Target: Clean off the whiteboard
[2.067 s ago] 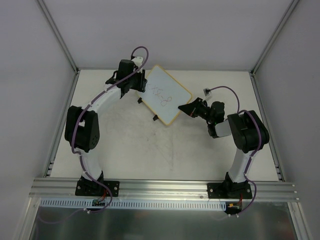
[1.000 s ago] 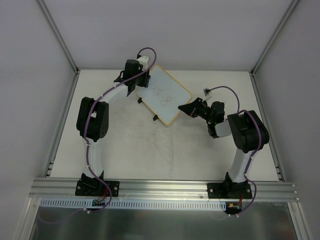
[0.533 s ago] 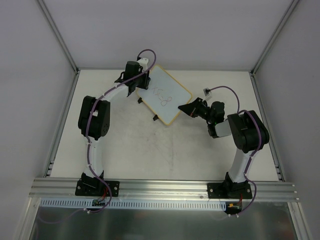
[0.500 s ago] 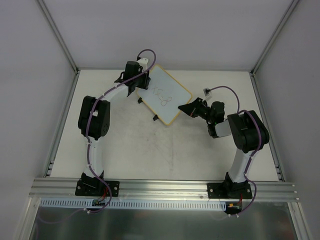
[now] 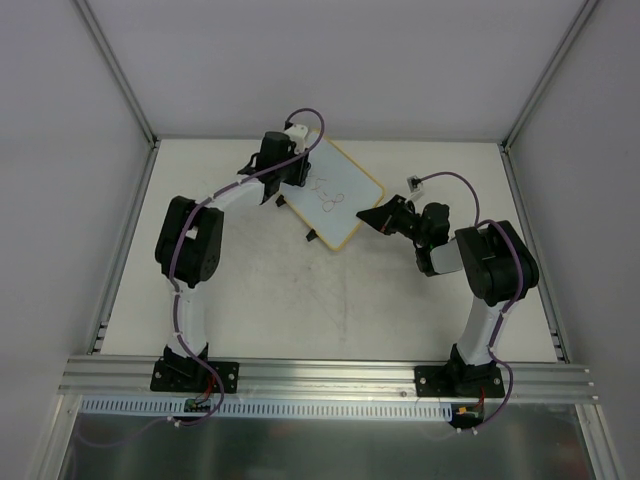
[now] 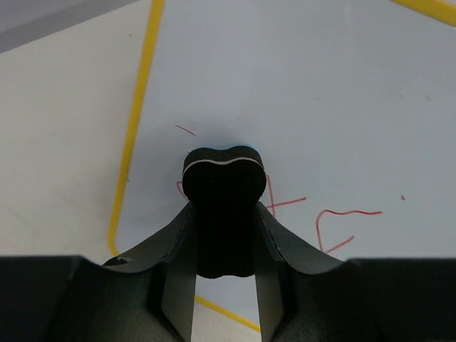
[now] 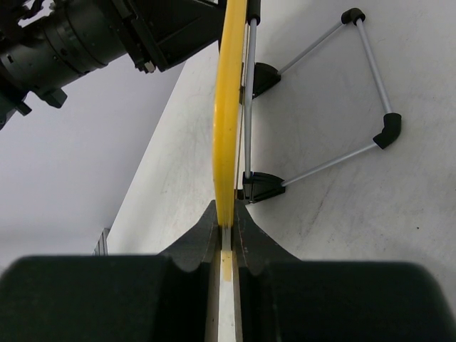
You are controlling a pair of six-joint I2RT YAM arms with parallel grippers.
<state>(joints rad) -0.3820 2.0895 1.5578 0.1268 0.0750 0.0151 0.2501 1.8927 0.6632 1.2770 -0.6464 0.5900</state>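
Observation:
The whiteboard [image 5: 340, 195], white with a yellow frame, stands tilted on its wire stand at the back of the table. Red scribbles [image 6: 335, 221] show on its face. My left gripper [image 5: 292, 172] is shut on a small black eraser [image 6: 222, 206], which presses against the whiteboard [image 6: 299, 92] beside the red marks. My right gripper [image 5: 368, 217] is shut on the whiteboard's yellow edge [image 7: 229, 128] at its right side, seen edge-on in the right wrist view.
The wire stand [image 7: 335, 92] with black corner clips rests on the table behind the board. Metal rails [image 5: 520, 230] border the table on both sides. A small white camera mount is fixed on the right arm's wrist.
My left gripper has slid right across the board's upper part with the eraser, and part of the scribble has gone. The right arm has not moved.

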